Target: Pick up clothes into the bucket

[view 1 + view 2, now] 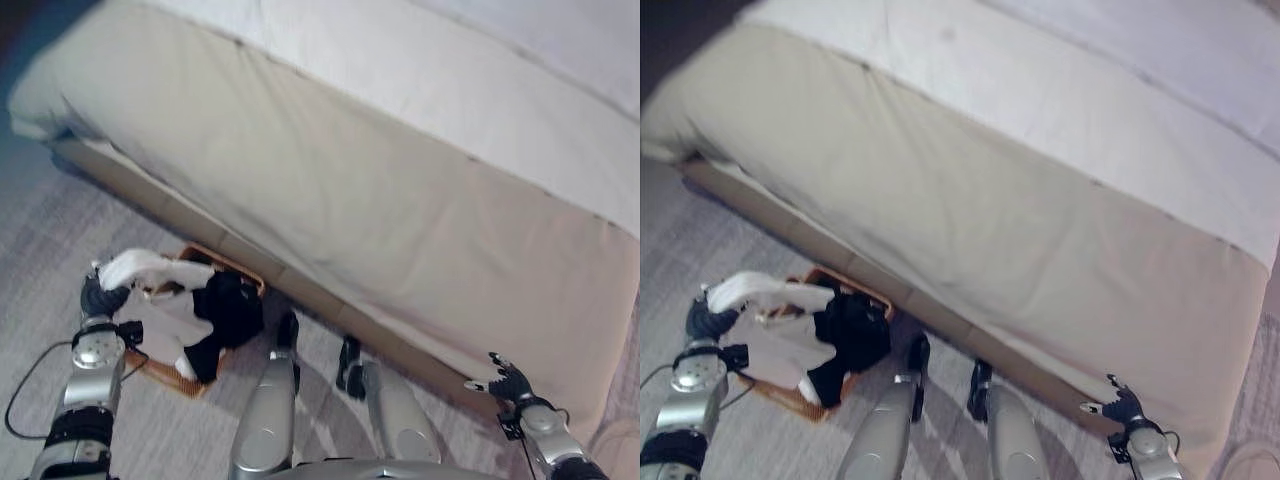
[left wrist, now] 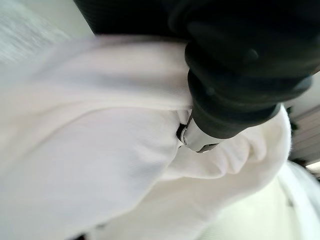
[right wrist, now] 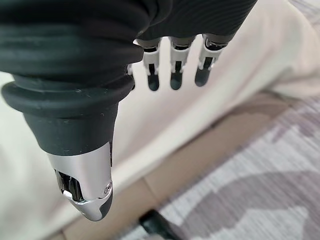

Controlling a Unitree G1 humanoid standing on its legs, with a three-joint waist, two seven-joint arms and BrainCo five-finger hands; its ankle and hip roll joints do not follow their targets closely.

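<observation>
Beside the bed (image 1: pixel 400 230), on the floor, a basket (image 1: pixel 160 375) holds white and black clothes. Left hand (image 1: pixel 100 297) grips a white garment (image 1: pixel 145 267) above it, fingers curled in the cloth. Right hand (image 1: pixel 510 383) hangs empty, fingers (image 3: pixel 175 75) straight.

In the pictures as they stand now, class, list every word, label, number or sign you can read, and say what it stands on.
None can be read.
The white garment in the left hand, the dark clothes, the basket, the bed and the rug show no print or sign.
The right hand hangs open by the bed, unmarked.
</observation>
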